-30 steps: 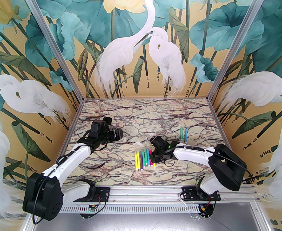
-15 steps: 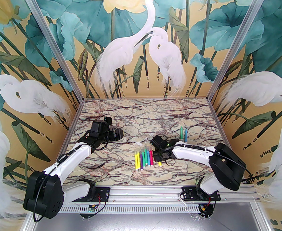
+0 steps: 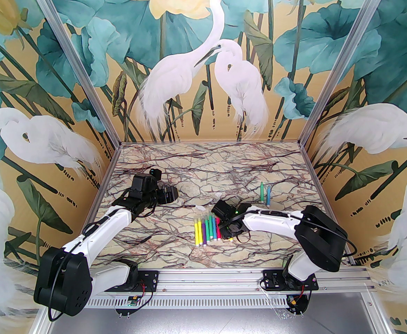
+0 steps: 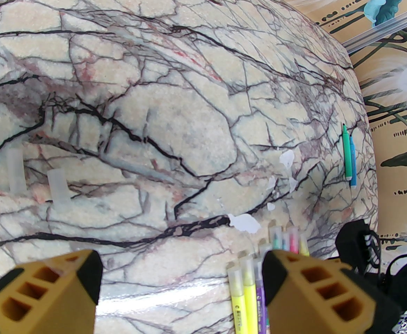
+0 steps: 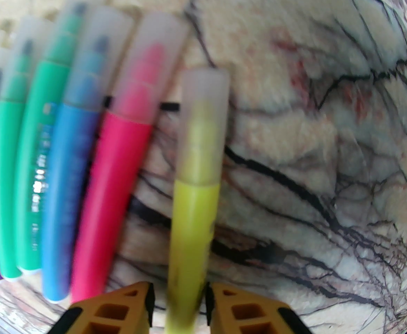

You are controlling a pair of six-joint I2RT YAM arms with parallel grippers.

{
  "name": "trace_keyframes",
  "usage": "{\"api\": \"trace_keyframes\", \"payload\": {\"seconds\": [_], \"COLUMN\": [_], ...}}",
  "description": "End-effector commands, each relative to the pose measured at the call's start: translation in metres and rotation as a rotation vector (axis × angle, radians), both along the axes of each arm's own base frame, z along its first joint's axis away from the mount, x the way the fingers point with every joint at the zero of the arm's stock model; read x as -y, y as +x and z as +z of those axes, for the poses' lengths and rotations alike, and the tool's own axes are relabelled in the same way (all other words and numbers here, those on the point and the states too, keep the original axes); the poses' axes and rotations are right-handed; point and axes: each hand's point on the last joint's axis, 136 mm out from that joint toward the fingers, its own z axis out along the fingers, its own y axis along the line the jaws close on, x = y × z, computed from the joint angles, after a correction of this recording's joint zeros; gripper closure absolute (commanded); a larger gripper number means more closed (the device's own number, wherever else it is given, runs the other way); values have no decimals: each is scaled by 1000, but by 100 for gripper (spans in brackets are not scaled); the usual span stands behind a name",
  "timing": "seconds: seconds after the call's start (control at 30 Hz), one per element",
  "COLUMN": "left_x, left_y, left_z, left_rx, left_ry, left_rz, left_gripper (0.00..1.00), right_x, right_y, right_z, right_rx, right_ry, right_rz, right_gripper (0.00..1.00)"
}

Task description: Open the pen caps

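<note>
Several capped pens point(image 3: 207, 230) lie side by side mid-table; the right wrist view shows pink point(image 5: 113, 193), blue and green ones, their pale pen caps point(image 5: 148, 68) pointing away. My right gripper point(image 5: 179, 301) is shut on a yellow pen point(image 5: 193, 221) just right of the row, its cap point(image 5: 203, 117) still on; from above the right gripper point(image 3: 226, 229) covers most of that pen. Whether the pen is off the table I cannot tell. My left gripper point(image 4: 182, 284) stands open and empty, left of the row point(image 4: 247, 291). Two loose caps point(image 4: 57, 184) lie on the marble ahead of it.
A green pen point(image 3: 262, 190) and a blue pen point(image 3: 269, 195) lie uncapped together at the back right. White scuffed patches point(image 4: 245, 221) mark the marble table point(image 3: 203, 165) just beyond the row. Painted walls close in three sides.
My right arm has swung a little to the left and its jaws have drawn in slightly around the yellow pen. The left arm has not moved.
</note>
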Motion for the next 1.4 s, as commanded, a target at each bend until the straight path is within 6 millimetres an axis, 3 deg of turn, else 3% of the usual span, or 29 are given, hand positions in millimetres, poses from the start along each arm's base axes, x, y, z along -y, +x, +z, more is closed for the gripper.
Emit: {"api": "trace_keyframes", "payload": {"seconds": [0.0, 0.5, 0.83, 1.13, 1.37], "left_x": [3, 3, 7, 17, 43], "left_y": [5, 3, 1, -1, -4], "left_z": [9, 11, 9, 13, 22], "left_rx": [20, 21, 8, 6, 20], "left_ry": [-16, -14, -31, -72, -122], "left_rz": [-8, -14, -30, -63, -139], "left_gripper": [19, 19, 19, 19, 19], "right_x": [1, 7, 11, 7, -5], "right_y": [4, 8, 13, 28, 35], "right_z": [2, -17, -10, 25, 65], "right_rx": [15, -5, 42, 200, 345], "right_ry": [-36, -122, -126, 22, 215], "right_rz": [-2, -5, -15, -47, -12], "right_gripper": [68, 74, 80, 84, 84]}}
